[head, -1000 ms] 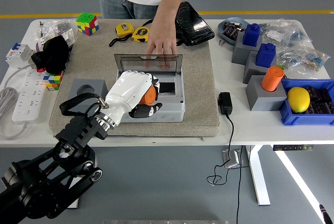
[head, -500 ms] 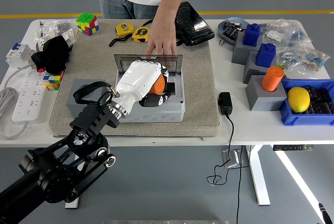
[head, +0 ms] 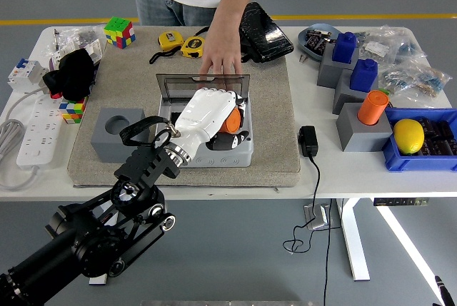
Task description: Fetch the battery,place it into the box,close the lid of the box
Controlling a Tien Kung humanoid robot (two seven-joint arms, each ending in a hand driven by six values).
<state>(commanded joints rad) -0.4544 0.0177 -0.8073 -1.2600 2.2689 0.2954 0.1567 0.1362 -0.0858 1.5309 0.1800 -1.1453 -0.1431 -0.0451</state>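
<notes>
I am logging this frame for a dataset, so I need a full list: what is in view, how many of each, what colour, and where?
Box: 1, grey, mat centre, clear lid up.
Battery: 1, orange, in the left hand, over the box.
Mat: 1, beige, table centre.
Holder blocks: 4, grey; one left on mat, three at right.
Orange cylinder: 1, on a right block.
Blue caps: 2, on right blocks.
Lemon: 1, yellow, in blue bin at right.
Tape measures: 2, yellow, far edge of mat.
Black pouch: 1, far centre.
Cubes: 2, multicoloured, far left.
Power strip: 1, white, left edge.
Adapter: 1, black, right of mat.
Person's hand: 1, on the lid.
Left hand: 1, white.
</notes>
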